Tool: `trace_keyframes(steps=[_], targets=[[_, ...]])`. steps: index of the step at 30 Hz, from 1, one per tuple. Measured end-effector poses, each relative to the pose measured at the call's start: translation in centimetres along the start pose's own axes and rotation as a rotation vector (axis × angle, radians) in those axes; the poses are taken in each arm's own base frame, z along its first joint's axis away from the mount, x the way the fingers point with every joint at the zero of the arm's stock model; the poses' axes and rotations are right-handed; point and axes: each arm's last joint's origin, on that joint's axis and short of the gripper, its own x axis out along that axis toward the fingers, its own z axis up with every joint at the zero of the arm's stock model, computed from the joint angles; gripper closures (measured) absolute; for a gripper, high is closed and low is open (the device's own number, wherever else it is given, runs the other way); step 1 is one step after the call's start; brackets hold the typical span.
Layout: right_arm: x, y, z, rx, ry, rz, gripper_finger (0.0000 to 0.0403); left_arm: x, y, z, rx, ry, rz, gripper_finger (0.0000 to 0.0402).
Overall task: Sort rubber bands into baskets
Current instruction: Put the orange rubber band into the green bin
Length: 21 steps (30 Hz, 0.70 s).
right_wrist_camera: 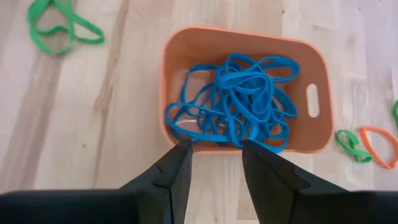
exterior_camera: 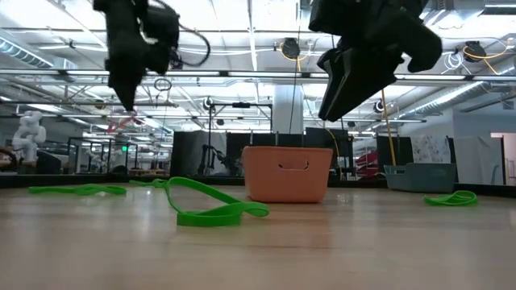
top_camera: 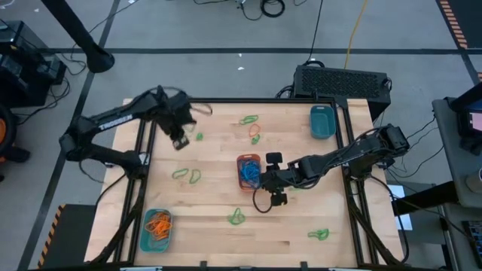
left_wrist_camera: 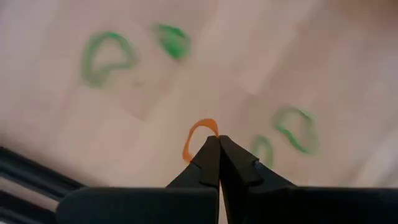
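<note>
My left gripper (top_camera: 179, 141) is high over the table's far left part and shut on an orange rubber band (left_wrist_camera: 198, 135); it also shows in the low view (exterior_camera: 129, 76). My right gripper (right_wrist_camera: 216, 148) is open and empty, its fingers above one rim of the orange basket (right_wrist_camera: 186, 46), which holds a heap of blue rubber bands (right_wrist_camera: 239, 99). In the high view this gripper (top_camera: 262, 179) stands at the basket's right side (top_camera: 248, 159). A teal basket (top_camera: 156, 229) at the near left holds orange bands. A second teal basket (top_camera: 321, 120) stands at the far right. My left gripper pinches the orange band by a short stretch of its loop (left_wrist_camera: 210, 127) between the tips of its two shut fingers. The rest of the loop sticks out past the fingertips. The band is lifted clear of the table.
Green bands lie loose on the wood: far middle (top_camera: 248, 119), left of centre (top_camera: 187, 175), near middle (top_camera: 237, 218), near right (top_camera: 318, 235). An orange band (top_camera: 256, 136) lies beyond the orange basket. A black box (top_camera: 343, 81) stands behind the table's far edge.
</note>
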Motion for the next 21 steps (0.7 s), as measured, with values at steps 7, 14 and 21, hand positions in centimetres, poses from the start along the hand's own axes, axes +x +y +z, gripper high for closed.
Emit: trace_keyframes(steps=[7,14,21], targets=[[-0.2,0.6,0.0,0.016,-0.004,0.009,0.0268,-0.4,-6.1,-4.2,0.096,0.001,-0.061,0.04],[-0.2,0.6,0.0,0.062,-0.003,0.009,0.0268,-0.1,-11.0,-9.4,0.082,0.07,-0.129,0.04],[-0.2,0.6,0.0,0.093,-0.004,0.009,0.0268,1.4,-16.6,-13.7,0.095,0.138,-0.248,0.04]])
